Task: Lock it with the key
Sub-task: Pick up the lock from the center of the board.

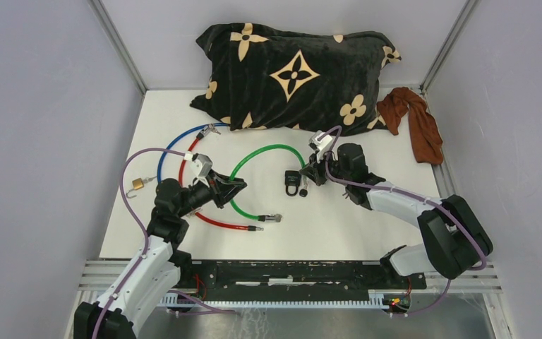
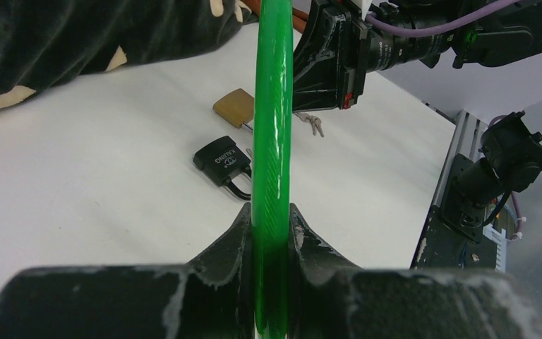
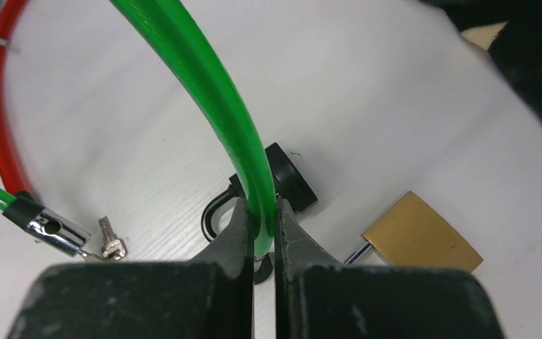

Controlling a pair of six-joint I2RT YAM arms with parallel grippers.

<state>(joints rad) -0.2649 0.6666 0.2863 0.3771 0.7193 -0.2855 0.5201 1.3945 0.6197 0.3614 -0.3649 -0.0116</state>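
A green cable (image 1: 268, 147) arcs across the middle of the table. My left gripper (image 1: 238, 186) is shut on it, the cable (image 2: 272, 127) running up between the fingers. My right gripper (image 1: 308, 171) is shut on the cable's other stretch (image 3: 212, 92), just above a black padlock (image 3: 293, 180) with its shackle closed. That padlock (image 1: 292, 180) lies between the two grippers. A brass padlock (image 3: 423, 236) lies beside it. A small key (image 3: 111, 245) rests by the cable's metal end (image 3: 42, 224). More keys (image 2: 315, 126) lie under the right gripper.
A red cable (image 1: 215, 220) and a blue cable (image 1: 173, 145) loop at the left, with a small brass lock (image 1: 138, 183) beside them. A black patterned pillow (image 1: 296, 70) fills the back, and a brown cloth (image 1: 416, 120) lies at the back right.
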